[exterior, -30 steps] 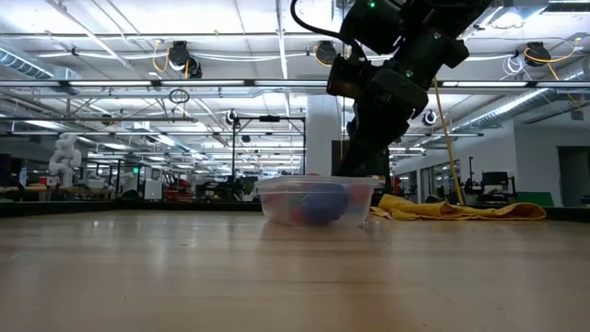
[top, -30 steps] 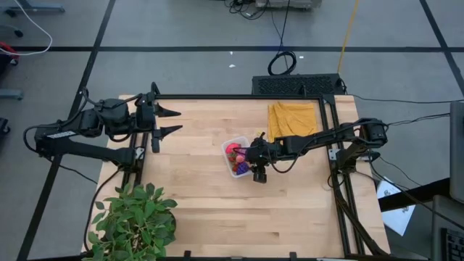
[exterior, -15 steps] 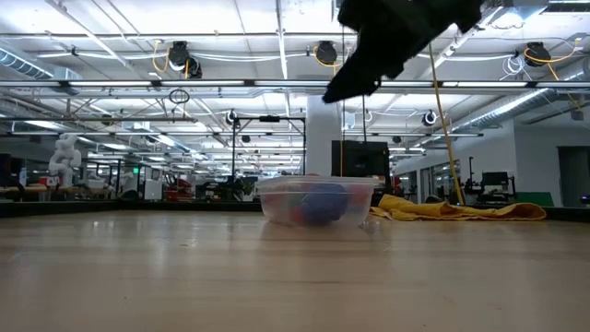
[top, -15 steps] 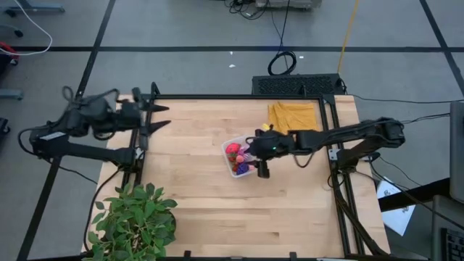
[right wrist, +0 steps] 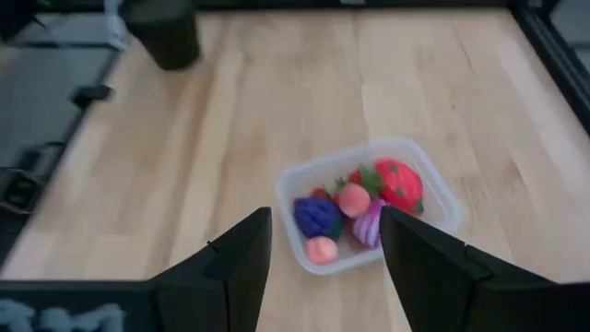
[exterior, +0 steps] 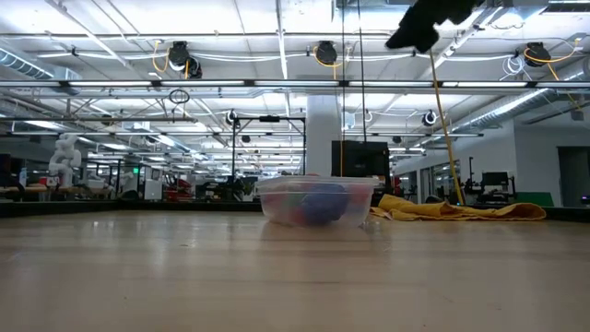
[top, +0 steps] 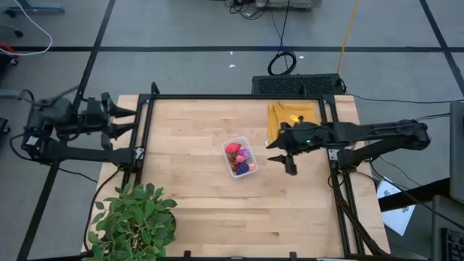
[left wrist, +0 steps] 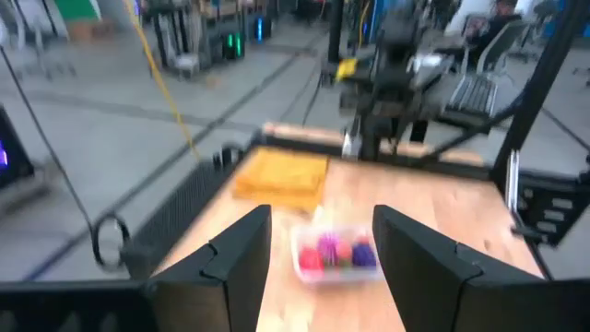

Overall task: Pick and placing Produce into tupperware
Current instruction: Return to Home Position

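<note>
Wooden table (top: 196, 210), framed by dark rails, carries little: a yellow cloth (top: 292, 116) at the far right and a potted plant (top: 134, 221) at the near left corner.

We find the tupperware (top: 239, 156) near the middle of the table, upright, with the produce (right wrist: 355, 207) inside it: a red strawberry, a purple bunch and small pink pieces. We see no loose fruit on the wood.

The right gripper (top: 280, 156) hangs with its fingers part open and nothing between them. The left gripper (top: 129, 121) sits off the far left edge of the table, likewise part open and empty.

Our judgement is that the step in hand is the return to rest. The right arm should go back to the right at its present height, which the low view shows to be well above the container rim. It should pass over the cloth without dipping and keep clear of the rail on the right.

Relative to the right gripper, the tupperware lies just to the left and below it, apart from it and not touched.
</note>
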Robot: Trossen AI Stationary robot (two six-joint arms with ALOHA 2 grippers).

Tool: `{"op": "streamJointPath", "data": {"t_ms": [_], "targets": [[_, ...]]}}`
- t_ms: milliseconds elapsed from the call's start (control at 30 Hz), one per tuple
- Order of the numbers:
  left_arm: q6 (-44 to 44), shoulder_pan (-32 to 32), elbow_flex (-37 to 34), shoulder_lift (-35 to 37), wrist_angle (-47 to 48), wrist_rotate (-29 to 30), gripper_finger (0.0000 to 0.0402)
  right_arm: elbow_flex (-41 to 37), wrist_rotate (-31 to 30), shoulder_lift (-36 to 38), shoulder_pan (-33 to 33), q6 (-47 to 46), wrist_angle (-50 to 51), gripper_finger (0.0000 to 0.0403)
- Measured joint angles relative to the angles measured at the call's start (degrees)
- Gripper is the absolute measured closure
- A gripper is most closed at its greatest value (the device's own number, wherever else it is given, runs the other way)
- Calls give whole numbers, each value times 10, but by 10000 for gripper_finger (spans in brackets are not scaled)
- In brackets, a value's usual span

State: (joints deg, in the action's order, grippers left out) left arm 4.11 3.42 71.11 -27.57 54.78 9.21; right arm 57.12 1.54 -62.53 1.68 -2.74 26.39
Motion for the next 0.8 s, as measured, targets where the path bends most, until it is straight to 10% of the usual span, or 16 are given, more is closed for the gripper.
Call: {"op": "streamJointPath", "data": {"t_ms": [800], "targets": [[130,0,-381,198,-118,-77,206,-412,-14,414,48,-155,-203,211]]}}
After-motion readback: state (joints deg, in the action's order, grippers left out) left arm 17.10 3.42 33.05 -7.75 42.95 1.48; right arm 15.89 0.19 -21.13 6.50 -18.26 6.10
